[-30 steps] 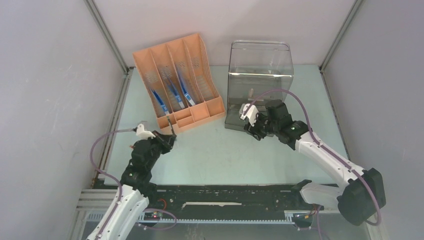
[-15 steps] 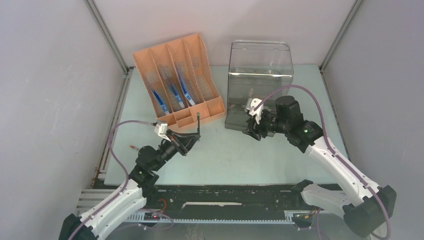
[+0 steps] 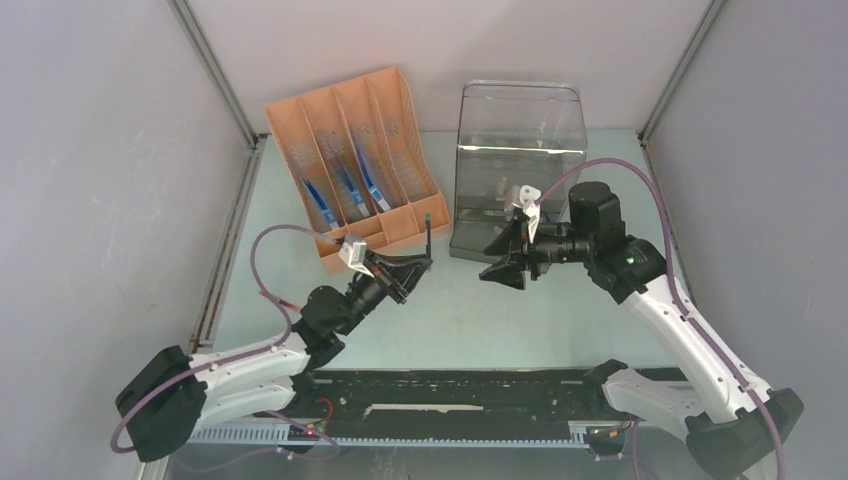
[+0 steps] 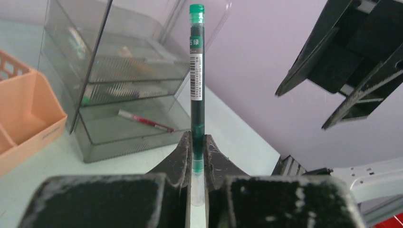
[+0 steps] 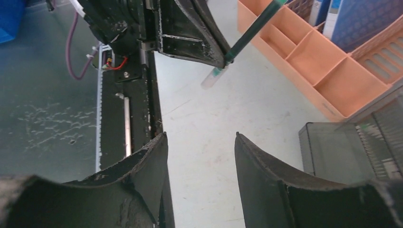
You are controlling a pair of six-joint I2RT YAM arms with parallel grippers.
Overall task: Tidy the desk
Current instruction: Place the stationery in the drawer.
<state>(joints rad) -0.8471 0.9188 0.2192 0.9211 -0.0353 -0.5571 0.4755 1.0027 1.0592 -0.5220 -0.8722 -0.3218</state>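
Above the counter (image 3: 470,320), which lies pale green beneath both arms, the left tool (image 4: 197,142) pinches a green pen (image 4: 196,71) upright. The right tool (image 5: 199,142) faces it, spread. It looks like a handover (my reading), so the right tool should close on the bare upper barrel before the left lets go. The left wrist view plainly shows a red pen (image 4: 145,121) in the clear drawers (image 4: 126,142), which is too small to tell from above.

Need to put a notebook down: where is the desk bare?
Widest bare patch: the near middle of the desk, from the black rail to the orange organizer and clear drawers. Narrow strips run beside both walls. Crowded before those boxes, where the left gripper, holding a green pen, faces the open right gripper.
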